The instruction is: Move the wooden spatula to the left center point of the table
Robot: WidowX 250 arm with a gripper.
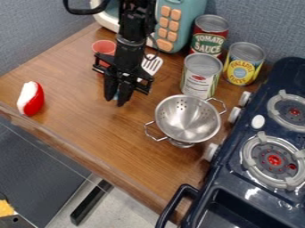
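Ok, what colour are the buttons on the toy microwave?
The buttons are light orange, seen best in the camera view.

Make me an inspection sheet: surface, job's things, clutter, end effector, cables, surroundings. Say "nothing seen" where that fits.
Surface: brown wooden tabletop, grain showing.
Job's things: slotted spatula, pale head lying beside the arm; material uncertain.
Clutter: red cup, metal colander, red can, yellow can, white-labelled can, red-and-white item at the left.
End effector: black end effector hanging over the tabletop; whether it holds the spatula can't be told.
Cables: black cable looping at the top edge.
Surroundings: dark stove at right, teal toy microwave, blue-grey wall.
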